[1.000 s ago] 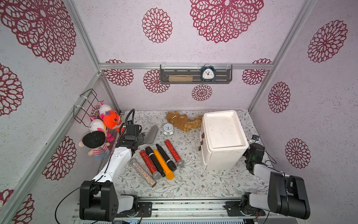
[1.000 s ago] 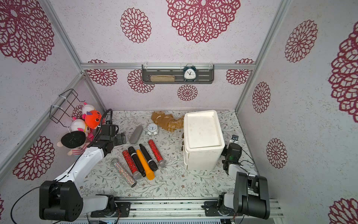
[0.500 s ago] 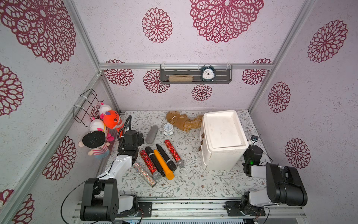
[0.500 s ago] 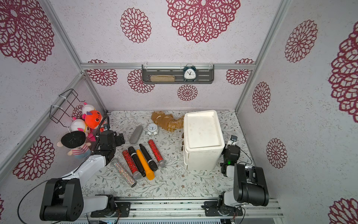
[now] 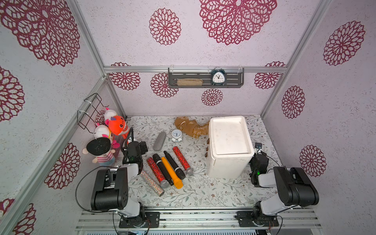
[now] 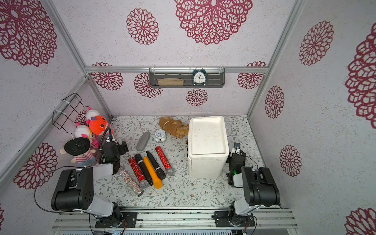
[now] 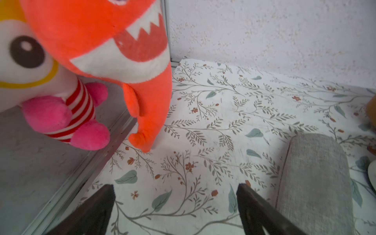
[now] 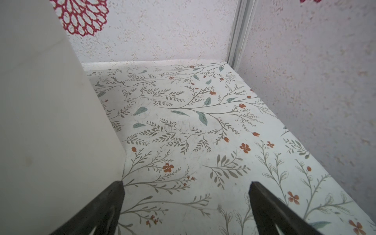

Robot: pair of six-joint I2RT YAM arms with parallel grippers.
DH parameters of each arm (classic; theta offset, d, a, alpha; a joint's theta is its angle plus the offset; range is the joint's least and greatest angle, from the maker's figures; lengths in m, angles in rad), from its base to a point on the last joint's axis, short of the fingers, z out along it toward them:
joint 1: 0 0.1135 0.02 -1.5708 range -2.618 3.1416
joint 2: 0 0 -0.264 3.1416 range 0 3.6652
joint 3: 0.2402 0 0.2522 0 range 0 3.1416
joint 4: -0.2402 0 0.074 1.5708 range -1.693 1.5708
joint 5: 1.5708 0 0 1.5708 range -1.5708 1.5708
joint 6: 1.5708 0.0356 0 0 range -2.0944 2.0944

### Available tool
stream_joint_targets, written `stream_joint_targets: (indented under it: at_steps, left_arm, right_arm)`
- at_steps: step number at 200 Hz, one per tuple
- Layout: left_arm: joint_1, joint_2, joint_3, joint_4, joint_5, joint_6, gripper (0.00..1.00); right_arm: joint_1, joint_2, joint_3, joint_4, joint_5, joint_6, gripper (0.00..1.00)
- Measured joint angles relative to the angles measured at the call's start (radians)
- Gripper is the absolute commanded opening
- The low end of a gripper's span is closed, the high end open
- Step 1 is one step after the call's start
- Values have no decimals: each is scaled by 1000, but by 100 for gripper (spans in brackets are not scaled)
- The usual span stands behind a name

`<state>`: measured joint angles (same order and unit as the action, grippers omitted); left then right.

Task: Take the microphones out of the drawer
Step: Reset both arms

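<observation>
Now six microphones point(image 5: 171, 172) lie side by side on the desk point(image 5: 203, 193), out of and well apart from the white drawer unit point(image 5: 230, 146), whose drawers stand shut; the row has not shifted since a second ago. Our left arm point(image 5: 114, 183) has folded back from its stretch toward the grey pouch point(image 5: 159, 138), and the left pincer point(image 7: 175, 186) hangs spread and empty over bare desk between that pouch and the orange plush point(image 5: 118, 126). Our right arm point(image 5: 291, 187) has drawn in too; the right pincer point(image 8: 186, 183), spread and empty, sits just beside the unit's side. Open desk runs from the microphones to the front rail point(image 5: 193, 211), and a lane lies between the unit and the right wall point(image 8: 305, 81).
</observation>
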<state>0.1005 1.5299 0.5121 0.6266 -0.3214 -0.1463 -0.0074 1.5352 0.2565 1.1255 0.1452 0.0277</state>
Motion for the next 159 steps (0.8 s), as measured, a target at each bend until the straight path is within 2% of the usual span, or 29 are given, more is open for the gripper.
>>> stream_joint_targets:
  at_steps: [15,55,159]
  left_arm:
    - [0,8,-73,119,-3,-6,97]
    - [0,17,-103,190,-6,-19,97]
    - [0,17,-103,230,-7,-20,97]
  right_arm:
    - [2,0,0,2,6,-2,99]
    - [3,0,0,3,9,-2,99]
    - [5,0,0,5,14,-3,99]
